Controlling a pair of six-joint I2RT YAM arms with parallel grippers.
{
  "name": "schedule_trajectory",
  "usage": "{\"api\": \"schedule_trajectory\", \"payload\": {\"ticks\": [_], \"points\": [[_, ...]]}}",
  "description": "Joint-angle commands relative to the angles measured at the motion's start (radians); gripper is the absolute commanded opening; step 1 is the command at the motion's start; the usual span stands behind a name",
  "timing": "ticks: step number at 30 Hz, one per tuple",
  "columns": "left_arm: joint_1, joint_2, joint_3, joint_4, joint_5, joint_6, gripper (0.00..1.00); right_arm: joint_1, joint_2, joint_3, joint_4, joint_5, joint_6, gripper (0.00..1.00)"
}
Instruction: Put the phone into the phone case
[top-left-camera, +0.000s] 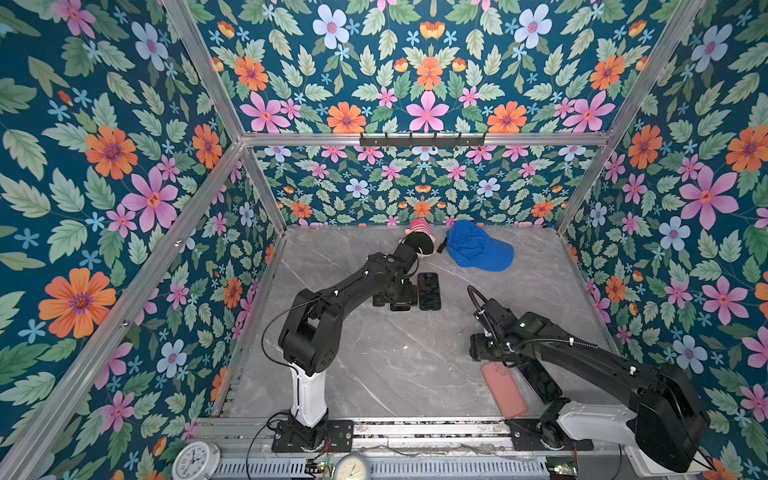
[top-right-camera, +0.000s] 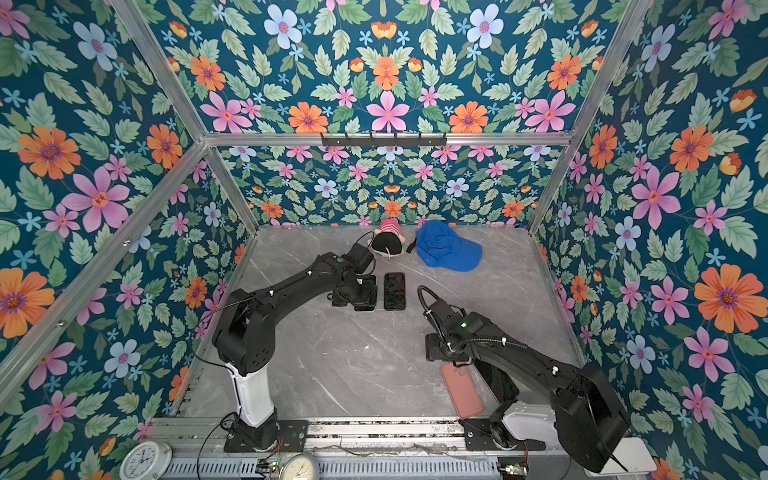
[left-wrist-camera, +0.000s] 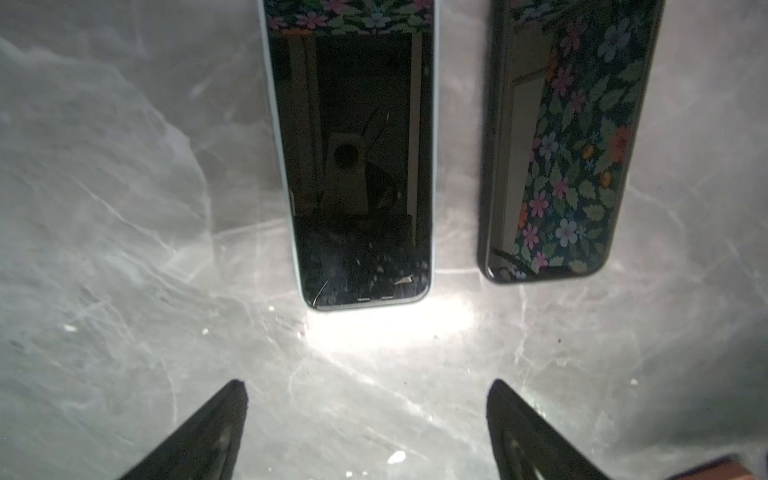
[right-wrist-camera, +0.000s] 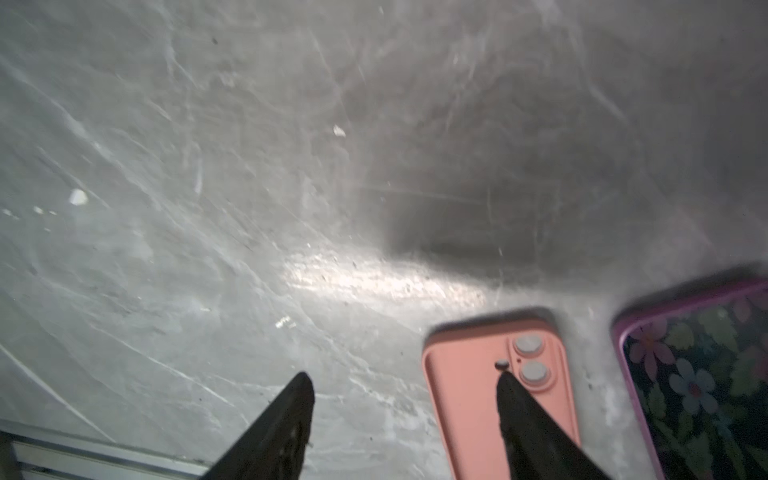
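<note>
Phone (left-wrist-camera: 353, 166), pale-rimmed and screen-up, lies flat on the grey table (left-wrist-camera: 104, 208) near the middle of both top views, just beside a dark-cased phone (left-wrist-camera: 561, 145) on its right. Left gripper (left-wrist-camera: 368, 384) hovers at the pale-rimmed phone's end, jaws spread and empty. Centre the jaws across the phone's width, descend to the table, and clamp the long edges only, clear of the neighbour. At the lower right, the pink case (right-wrist-camera: 469, 395) lies apparently back-up, just beside a purple-rimmed phone (right-wrist-camera: 698, 395). Right gripper (right-wrist-camera: 404, 376) stands over the case's camera end, jaws apart, gripping nothing; it likely needs turning cavity-up first.
</note>
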Motion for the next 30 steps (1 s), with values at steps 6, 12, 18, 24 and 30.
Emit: {"api": "schedule_trajectory", "payload": {"ticks": [6, 12, 18, 24, 30], "points": [[-0.028, -0.098, -0.124, 0.104, 0.029, -0.043, 0.92, 0.052, -0.047, -0.106, -0.064, 0.011, 0.149, 0.59], [-0.027, -0.109, -0.148, 0.114, 0.027, -0.031, 0.92, 0.053, -0.010, -0.157, 0.024, -0.039, 0.169, 0.51], [-0.028, -0.099, -0.165, 0.132, 0.035, -0.021, 0.92, 0.056, 0.003, -0.185, 0.062, -0.042, 0.169, 0.44], [-0.029, -0.079, -0.150, 0.128, 0.039, -0.005, 0.92, 0.057, 0.059, -0.177, 0.078, -0.048, 0.166, 0.22], [-0.027, -0.059, -0.127, 0.115, 0.033, 0.013, 0.91, 0.058, 0.037, -0.171, 0.072, -0.043, 0.172, 0.19]]}}
